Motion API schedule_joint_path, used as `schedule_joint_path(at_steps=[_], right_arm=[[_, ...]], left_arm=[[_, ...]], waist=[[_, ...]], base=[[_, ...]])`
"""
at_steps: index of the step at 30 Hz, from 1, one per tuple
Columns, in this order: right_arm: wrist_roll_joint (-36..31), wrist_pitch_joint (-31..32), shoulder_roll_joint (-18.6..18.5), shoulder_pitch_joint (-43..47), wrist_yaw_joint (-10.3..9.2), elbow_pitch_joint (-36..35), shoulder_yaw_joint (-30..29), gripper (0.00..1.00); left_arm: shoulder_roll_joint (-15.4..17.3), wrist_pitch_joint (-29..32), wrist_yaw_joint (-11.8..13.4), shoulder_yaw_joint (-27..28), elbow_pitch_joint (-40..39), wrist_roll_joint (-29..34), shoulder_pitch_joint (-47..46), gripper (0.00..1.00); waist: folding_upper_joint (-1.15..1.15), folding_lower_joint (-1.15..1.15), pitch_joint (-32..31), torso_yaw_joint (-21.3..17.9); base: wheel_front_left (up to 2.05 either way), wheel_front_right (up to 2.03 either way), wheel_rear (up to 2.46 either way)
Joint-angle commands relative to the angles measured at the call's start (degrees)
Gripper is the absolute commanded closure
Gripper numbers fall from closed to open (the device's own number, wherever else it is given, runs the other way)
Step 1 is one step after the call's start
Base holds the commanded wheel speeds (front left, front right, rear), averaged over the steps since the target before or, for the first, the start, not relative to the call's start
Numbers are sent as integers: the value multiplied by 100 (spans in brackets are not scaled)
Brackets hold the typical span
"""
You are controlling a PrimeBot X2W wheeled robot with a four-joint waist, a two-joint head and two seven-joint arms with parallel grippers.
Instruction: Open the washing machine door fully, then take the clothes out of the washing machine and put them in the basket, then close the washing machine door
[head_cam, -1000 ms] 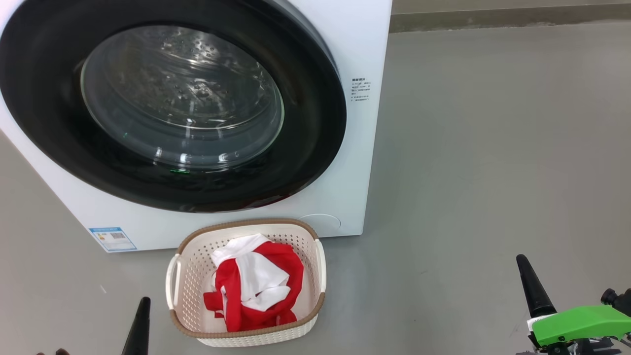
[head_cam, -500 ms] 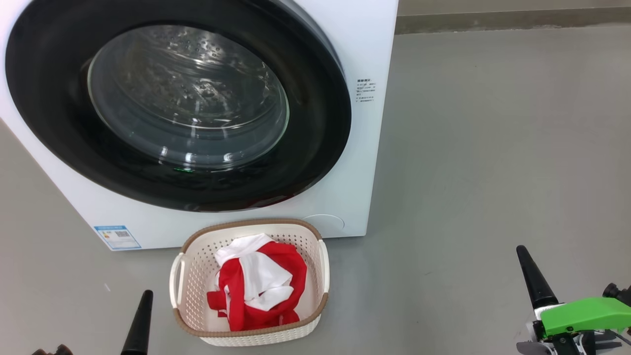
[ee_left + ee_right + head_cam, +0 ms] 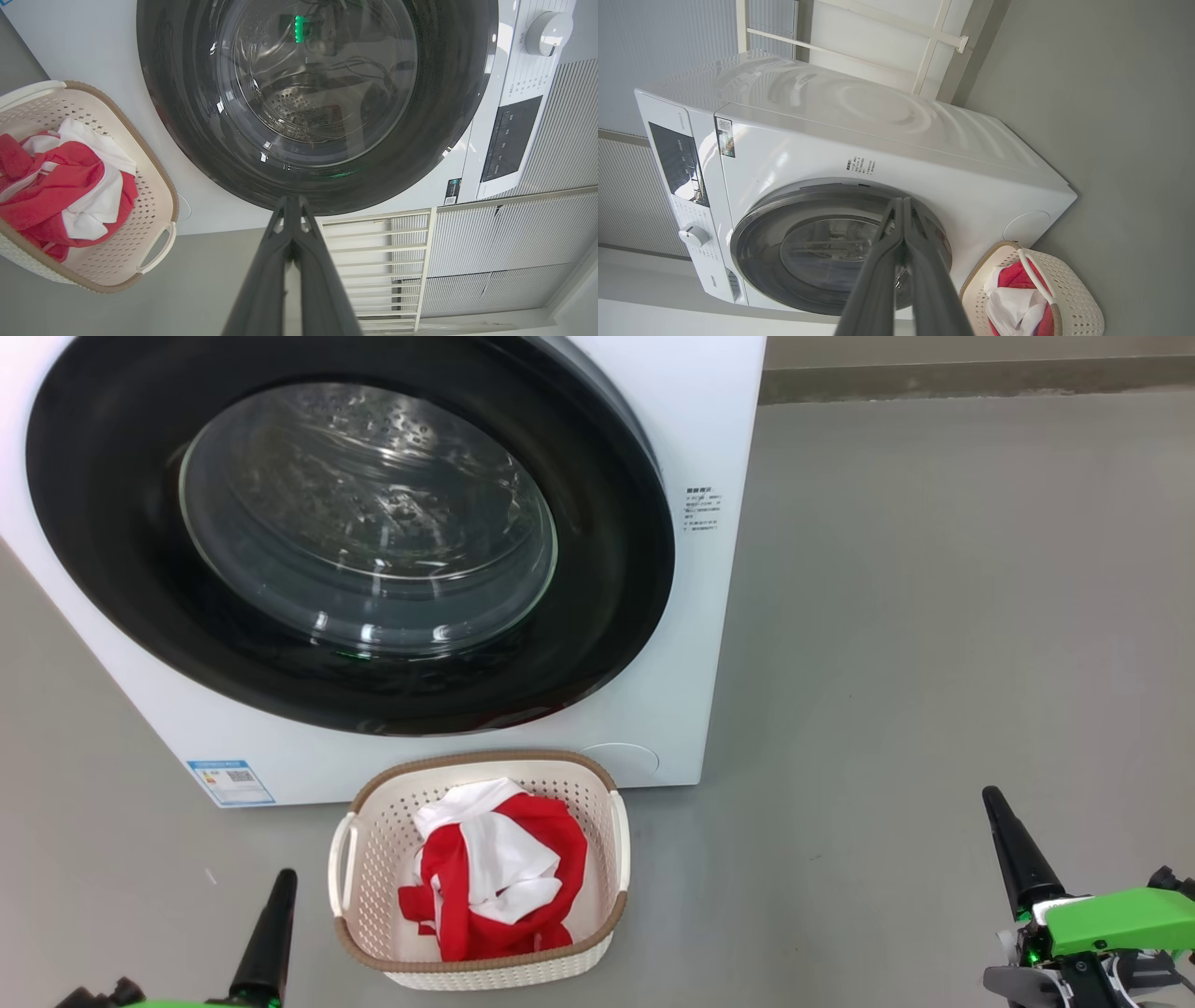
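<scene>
The washing machine (image 3: 672, 420) (image 3: 887, 154) stands white and boxy with its round black-rimmed door (image 3: 364, 537) (image 3: 317, 102) (image 3: 831, 252) flat against the front, shut. Through the glass the steel drum looks bare. On the floor just before it sits the cream basket (image 3: 373, 840) (image 3: 154, 205) (image 3: 1073, 298) holding the red and white clothes (image 3: 495, 877) (image 3: 60, 186) (image 3: 1015, 298). My left gripper (image 3: 280, 887) (image 3: 293, 205) is low at the basket's left, fingers pressed together, holding nothing. My right gripper (image 3: 999, 807) (image 3: 902, 205) is far off to the right, shut and bare too.
Grey floor (image 3: 934, 616) spreads wide to the machine's right. A skirting line (image 3: 971, 378) runs along the back wall. The control panel with its dial (image 3: 546, 32) is at the machine's top. White slatted wall panels (image 3: 504, 242) stand behind.
The whole head picture has drifted slightly right, so the camera moved. Both grippers show a bit higher in it. Door, basket and clothes stay as they were.
</scene>
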Motion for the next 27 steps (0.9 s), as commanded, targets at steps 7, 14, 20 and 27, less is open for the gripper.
schedule_joint_path(at_steps=[7,14,20,27], right_arm=[[497,168,-22,-307,-5,-205,43,100],[797,264,-9,-346,-5,-229,13,100],[795,266,-8,-346,-5,-229,11,100],[793,268,-6,-347,-5,-229,8,100]], left_arm=[[38,161,-39,143,-109,-512,-353,100],[33,253,-41,147,-98,-847,-413,100],[33,253,-41,147,-98,-847,-413,100],[33,253,-41,147,-98,-847,-413,100]], waist=[[0,0,-9,35],[0,0,-16,62],[0,0,-16,62],[0,0,-16,62]], base=[[0,0,0],[0,0,0],[0,0,0],[0,0,0]])
